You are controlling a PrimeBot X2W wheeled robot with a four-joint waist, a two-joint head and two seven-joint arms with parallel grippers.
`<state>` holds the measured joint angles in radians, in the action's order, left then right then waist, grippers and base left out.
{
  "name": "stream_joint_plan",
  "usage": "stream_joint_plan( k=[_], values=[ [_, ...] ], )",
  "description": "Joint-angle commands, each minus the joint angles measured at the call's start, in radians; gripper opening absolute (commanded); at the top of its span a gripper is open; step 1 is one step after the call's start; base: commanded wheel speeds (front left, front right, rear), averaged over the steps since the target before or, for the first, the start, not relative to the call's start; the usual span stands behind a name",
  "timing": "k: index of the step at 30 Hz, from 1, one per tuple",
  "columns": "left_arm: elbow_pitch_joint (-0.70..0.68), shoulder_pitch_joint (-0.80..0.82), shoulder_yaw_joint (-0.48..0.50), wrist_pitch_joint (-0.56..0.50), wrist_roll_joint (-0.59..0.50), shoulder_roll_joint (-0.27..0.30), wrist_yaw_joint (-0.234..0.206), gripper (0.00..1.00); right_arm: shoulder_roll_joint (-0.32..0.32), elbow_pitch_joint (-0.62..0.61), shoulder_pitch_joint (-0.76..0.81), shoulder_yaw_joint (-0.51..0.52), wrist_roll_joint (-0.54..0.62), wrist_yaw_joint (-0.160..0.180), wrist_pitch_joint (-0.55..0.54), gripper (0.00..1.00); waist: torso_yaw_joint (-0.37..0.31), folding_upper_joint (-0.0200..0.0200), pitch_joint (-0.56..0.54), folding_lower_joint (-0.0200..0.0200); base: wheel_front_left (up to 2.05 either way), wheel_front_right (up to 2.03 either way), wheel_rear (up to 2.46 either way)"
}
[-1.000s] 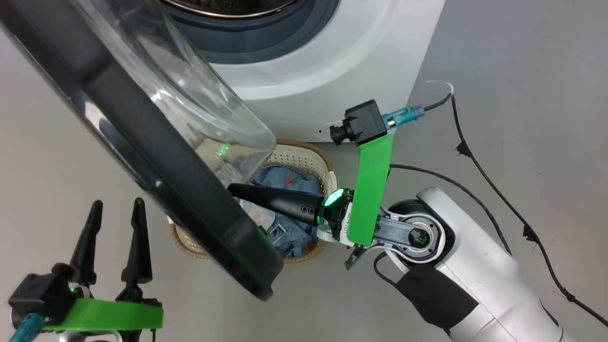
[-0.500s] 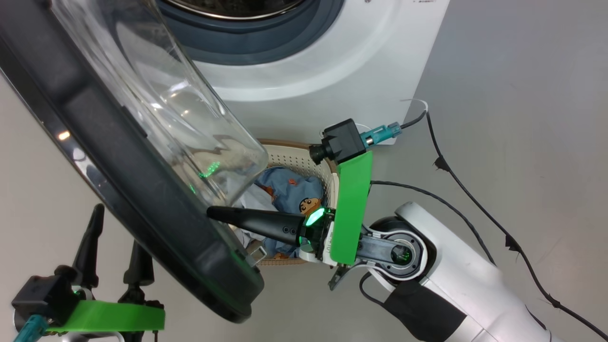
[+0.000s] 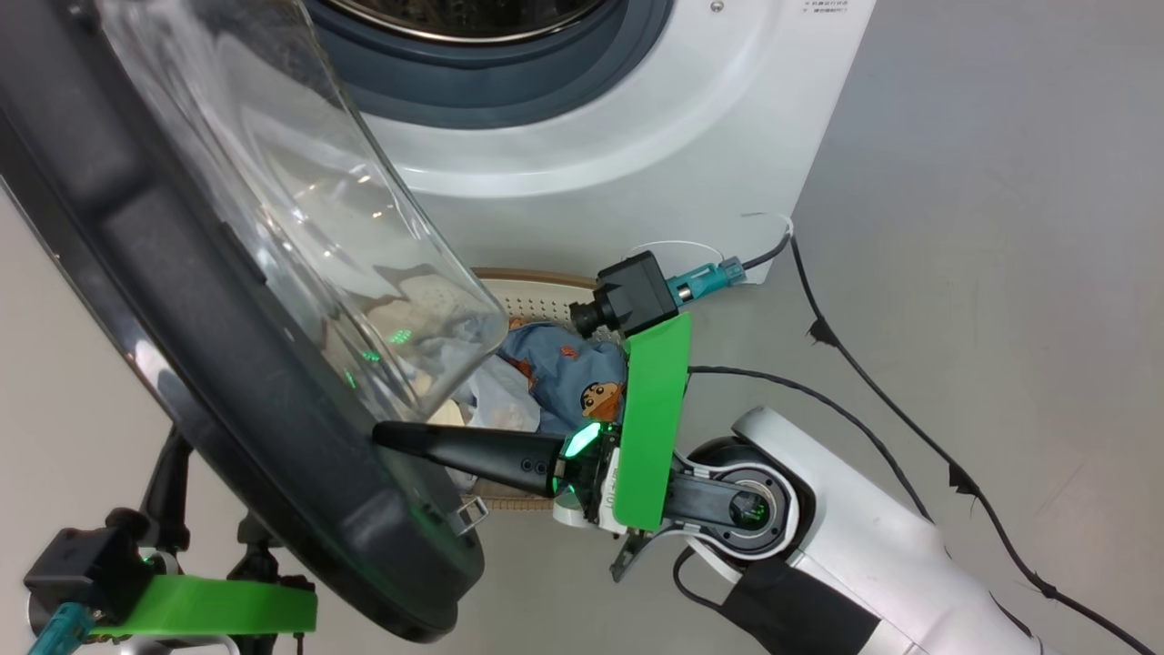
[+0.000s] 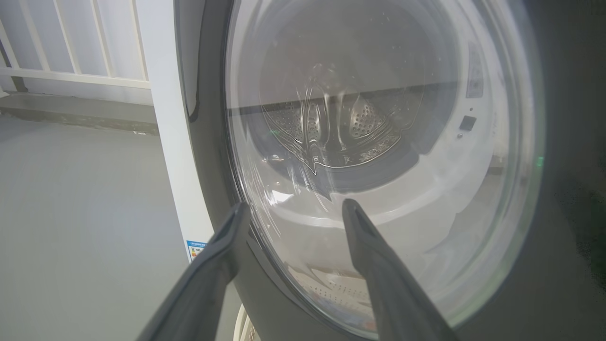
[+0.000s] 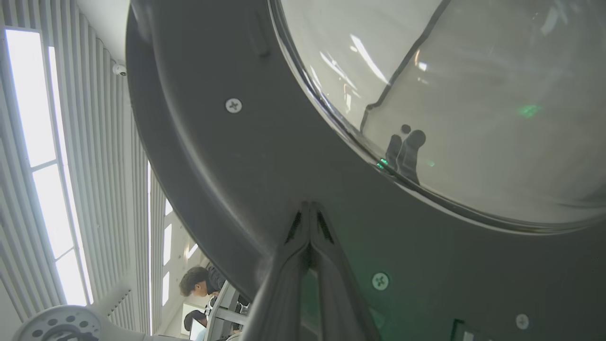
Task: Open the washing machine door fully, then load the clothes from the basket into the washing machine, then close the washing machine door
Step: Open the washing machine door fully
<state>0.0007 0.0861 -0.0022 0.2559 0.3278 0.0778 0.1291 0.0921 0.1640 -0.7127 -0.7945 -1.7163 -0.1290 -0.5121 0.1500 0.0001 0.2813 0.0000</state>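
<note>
Centre of head view: right gripper (image 3: 380,436), fingers pressed together, tip against washing machine door (image 3: 136,236); left gripper (image 4: 293,208) fingers spread, empty.

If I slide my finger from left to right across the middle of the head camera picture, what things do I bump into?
the washing machine door → the clothes → green bracket → black cable

Washing machine door (image 3: 182,300) overhangs basket (image 3: 538,276) left half; right end effector (image 3: 393,438) crosses near side; middle open.
</note>
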Motion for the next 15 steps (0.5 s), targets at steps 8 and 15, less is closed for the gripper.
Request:
stream_joint_plan(
  k=[8,15],
  values=[
    [-0.02,0.0,0.034,0.006,-0.012,0.013,0.002,1.0,-0.042,-0.034,0.011,-0.012,-0.006,-0.002,0.022,0.0,-0.008,-0.0001,-0.001,0.0,0.0,0.0,0.0],
    [-0.021,-0.012,0.045,0.006,-0.015,0.011,0.002,1.0,-0.035,-0.056,0.015,0.029,0.103,-0.002,0.067,0.0,-0.017,-0.0001,-0.016,0.0,0.0,0.0,0.0]
  ],
)
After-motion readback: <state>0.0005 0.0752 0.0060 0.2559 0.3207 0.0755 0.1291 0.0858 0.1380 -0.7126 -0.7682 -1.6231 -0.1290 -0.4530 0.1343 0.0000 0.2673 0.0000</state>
